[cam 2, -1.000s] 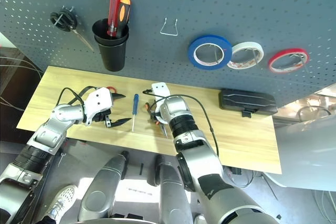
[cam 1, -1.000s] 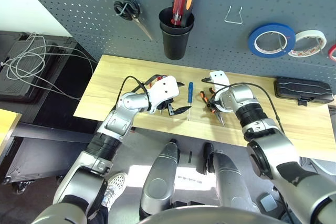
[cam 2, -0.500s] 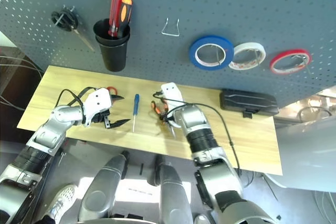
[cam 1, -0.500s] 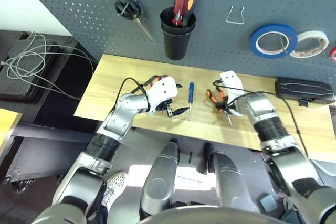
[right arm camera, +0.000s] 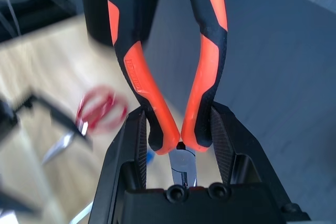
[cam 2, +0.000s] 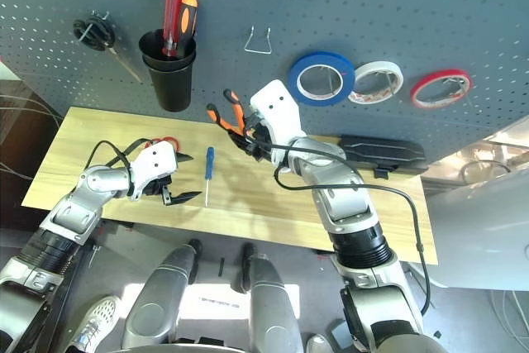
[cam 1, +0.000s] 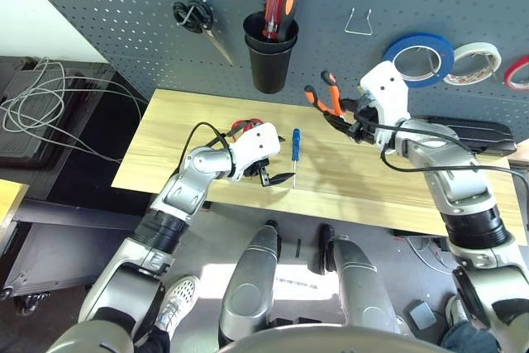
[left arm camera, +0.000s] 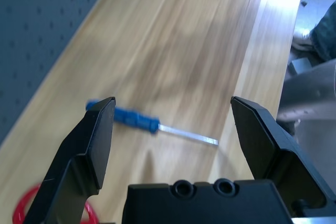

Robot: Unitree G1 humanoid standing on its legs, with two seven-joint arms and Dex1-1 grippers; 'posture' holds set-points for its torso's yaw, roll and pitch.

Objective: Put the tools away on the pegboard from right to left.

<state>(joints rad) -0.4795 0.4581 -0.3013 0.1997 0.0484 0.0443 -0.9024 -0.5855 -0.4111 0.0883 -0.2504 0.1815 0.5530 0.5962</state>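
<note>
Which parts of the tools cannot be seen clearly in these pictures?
- Pliers nose: right wrist view, hidden between the right gripper fingers.
- Red-handled scissors: left eye view, mostly hidden behind the left gripper; blurred in the right wrist view.
- Red tape roll: left eye view, cut off by the picture's edge.
- Tools in the black cup: lower parts hidden by its wall.

head pair looks down on table [cam 1: 207, 121] and pegboard [cam 1: 124, 6]; wrist views sit close.

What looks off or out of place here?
Nothing stands out. The right hand holds the pliers by the handles near the pivot, lifted off the table. The screwdriver and red scissors lie flat by the open left hand.
</note>
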